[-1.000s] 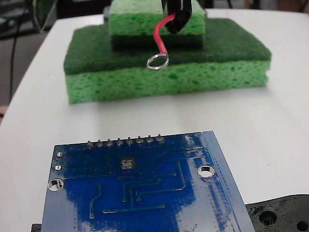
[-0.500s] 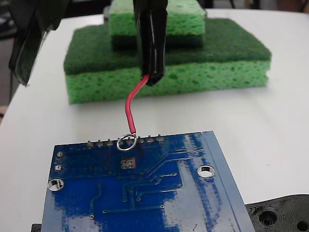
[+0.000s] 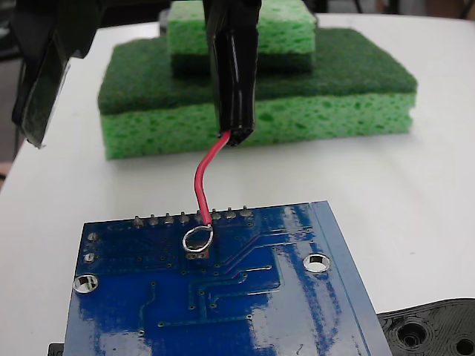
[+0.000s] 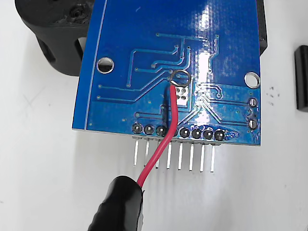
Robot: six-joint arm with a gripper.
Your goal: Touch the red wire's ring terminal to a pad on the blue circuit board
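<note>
1. Since half a second earlier, the ring terminal (image 3: pixel 197 239) had moved off the row of solder blobs at the board's far edge and come nearer the camera, over the board's face; a second earlier it had hung in the air in front of the sponges.
2. Nearest in the fixed view, at the table's front edge, lay the blue circuit board (image 3: pixel 223 297), glossy, with silver-rimmed mounting holes to left and right. A black plastic plate with holes (image 3: pixel 434 330) showed at the front right corner, just beside the board.
3. Above the board, the ring terminal hung beside a small grey pad cluster (image 4: pixel 182 97), not touching it, just inside the solder blobs (image 4: pixel 179 131). In the wrist view the header pins (image 4: pixel 173 155) stuck out past that edge over the white table (image 3: pixel 415 193).
4. The red wire (image 3: pixel 202 178) rose from the ring, crossed the solder row and curved up into the gripper (image 3: pixel 234 137).
5. The gripper was black, with a tape-wrapped tip pointing down above the table's middle. Its two jaws stood wide apart; the wire came out of the right one's end.
6. Farthest back, a large green sponge (image 3: pixel 260 111) lay across the table with a smaller green sponge (image 3: pixel 289 30) stacked on it.
</note>
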